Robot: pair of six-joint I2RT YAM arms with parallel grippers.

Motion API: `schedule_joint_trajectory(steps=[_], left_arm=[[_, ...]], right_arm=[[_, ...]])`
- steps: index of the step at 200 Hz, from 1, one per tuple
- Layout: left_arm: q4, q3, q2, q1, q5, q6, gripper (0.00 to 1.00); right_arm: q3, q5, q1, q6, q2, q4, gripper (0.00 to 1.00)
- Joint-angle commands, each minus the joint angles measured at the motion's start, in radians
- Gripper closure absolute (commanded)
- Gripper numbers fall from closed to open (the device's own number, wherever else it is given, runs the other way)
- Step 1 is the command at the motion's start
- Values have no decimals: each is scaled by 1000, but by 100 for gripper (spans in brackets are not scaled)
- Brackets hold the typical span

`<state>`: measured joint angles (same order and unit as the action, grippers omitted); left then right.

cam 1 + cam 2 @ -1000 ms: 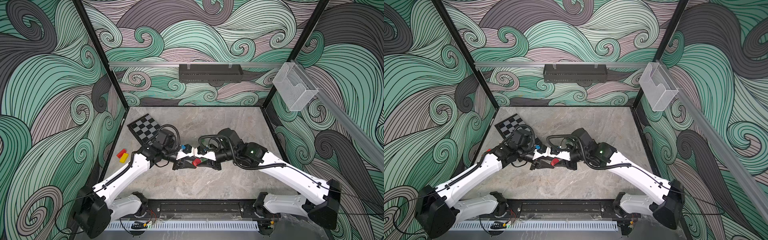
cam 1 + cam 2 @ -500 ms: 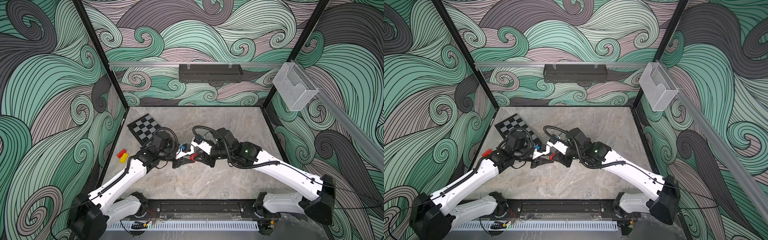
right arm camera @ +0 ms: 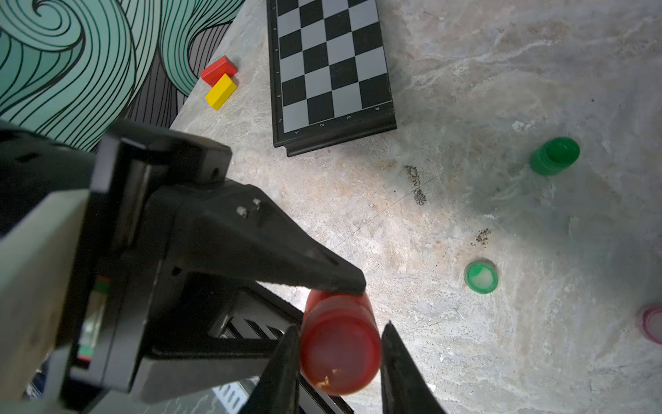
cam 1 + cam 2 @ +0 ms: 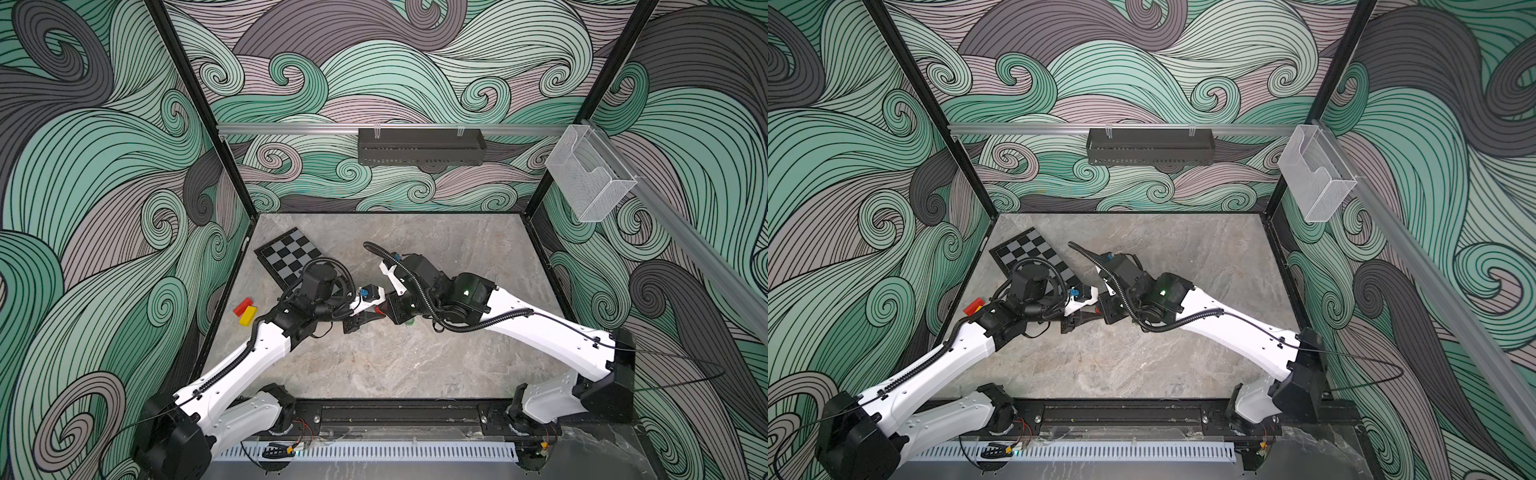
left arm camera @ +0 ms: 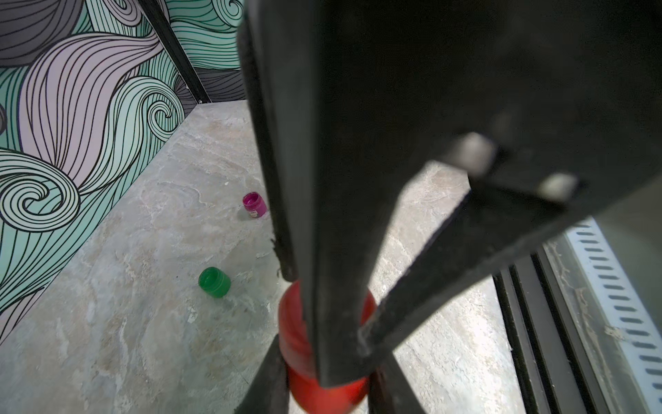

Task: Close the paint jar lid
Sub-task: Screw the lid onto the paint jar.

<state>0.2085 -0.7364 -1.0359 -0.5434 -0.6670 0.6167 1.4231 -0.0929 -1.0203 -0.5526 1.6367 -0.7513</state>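
Two grippers clamped on one small red plastic paint jar (image 4: 379, 309), held between them.
In both top views the left gripper (image 4: 373, 316) and right gripper (image 4: 390, 309) meet tip to tip near the black-and-grey chessboard (image 4: 291, 257), the red jar a mere sliver. In the left wrist view, the left fingers (image 5: 265, 379) pinch one end; a green open jar (image 5: 214, 282) stands on the marble table (image 5: 125, 322). In the right wrist view, the right fingers (image 3: 282, 368) squeeze the wider end. Whether its lid is seated I cannot tell.
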Motion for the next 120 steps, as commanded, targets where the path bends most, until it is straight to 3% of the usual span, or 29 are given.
schedule_joint_trajectory(steps=[1,35,53,86,101,120], left_arm=[[-111,-31,34,-19,-96,11,86],[-111,-34,31,-20,-97,10,86],[-106,-34,31,-20,-100,11,86],[-82,-40,23,-20,-105,15,86],[-68,-46,16,-20,-118,14,86],[-33,-61,0,-20,-162,27,86]], right_arm=[[17,-16,-17,-153,48,95,100],[35,3,-16,-142,53,104,100],[36,9,-14,-102,43,104,93],[19,42,17,71,-46,108,58],[-14,49,37,186,-112,114,32],[-97,92,86,344,-215,154,19]])
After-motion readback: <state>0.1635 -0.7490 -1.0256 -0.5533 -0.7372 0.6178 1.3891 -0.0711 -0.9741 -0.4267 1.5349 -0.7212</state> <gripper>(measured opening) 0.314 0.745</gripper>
